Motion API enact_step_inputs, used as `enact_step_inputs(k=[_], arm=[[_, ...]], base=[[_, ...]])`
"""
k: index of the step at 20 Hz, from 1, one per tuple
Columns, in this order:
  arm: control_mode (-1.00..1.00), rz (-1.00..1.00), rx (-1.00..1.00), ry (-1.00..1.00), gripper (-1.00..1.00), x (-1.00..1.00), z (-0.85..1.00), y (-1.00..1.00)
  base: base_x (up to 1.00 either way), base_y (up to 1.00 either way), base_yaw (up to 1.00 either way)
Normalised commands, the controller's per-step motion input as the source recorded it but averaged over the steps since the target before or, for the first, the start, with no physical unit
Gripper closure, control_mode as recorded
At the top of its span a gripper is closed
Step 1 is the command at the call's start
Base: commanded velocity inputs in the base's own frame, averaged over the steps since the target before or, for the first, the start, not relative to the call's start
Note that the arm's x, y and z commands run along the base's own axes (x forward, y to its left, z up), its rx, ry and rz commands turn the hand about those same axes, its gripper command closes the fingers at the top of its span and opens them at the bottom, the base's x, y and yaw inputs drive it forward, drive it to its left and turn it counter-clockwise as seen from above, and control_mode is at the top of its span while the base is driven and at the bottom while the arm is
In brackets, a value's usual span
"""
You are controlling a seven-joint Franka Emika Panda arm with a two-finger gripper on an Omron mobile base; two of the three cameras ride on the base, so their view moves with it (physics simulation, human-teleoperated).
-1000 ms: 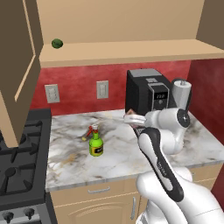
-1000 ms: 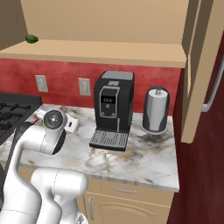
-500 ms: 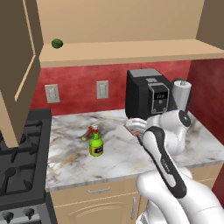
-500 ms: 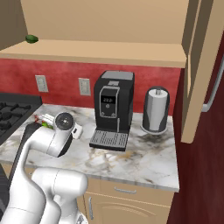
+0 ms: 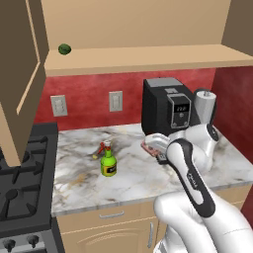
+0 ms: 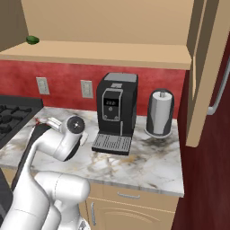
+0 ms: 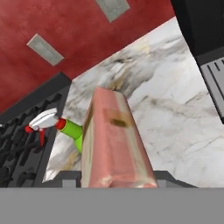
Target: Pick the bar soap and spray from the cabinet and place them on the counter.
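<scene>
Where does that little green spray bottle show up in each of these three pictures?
Left base view: the spray stands upright on the marble counter, left of centre, near the stove.
Right base view: I cannot make it out; the arm covers that stretch of counter.
Hand view: its green body and red nozzle lie at left, partly behind the bar soap.
Shared landmark: the black coffee machine.
</scene>
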Motion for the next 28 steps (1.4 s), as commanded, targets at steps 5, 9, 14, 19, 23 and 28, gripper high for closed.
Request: enact_step_inputs(k=[5,9,14,19,23,28], arm=[[-1.0,0.0,0.04,0.0,1.0,0.03,-0.69,0.21],[-1.0,0.0,0.0,-0.01,1.0,0.12,-0.73,0.33],[-1.0,0.0,0.02,-0.01,1.0,0.06,-0.71,0.22],[-1.0,0.0,0.07,-0.03,1.0,0.02,-0.65,0.1],[-1.0,0.0,0.11,-0.04,1.0,0.08,-0.53,0.08],[-1.0,0.0,0.1,-0.04,1.0,0.14,-0.51,0.11]], base=[[0.0,0.0,0.0],[0.0,0.0,0.0],[0.0,0.0,0.0],[0.0,0.0,0.0],[0.0,0.0,0.0],[0.0,0.0,0.0]])
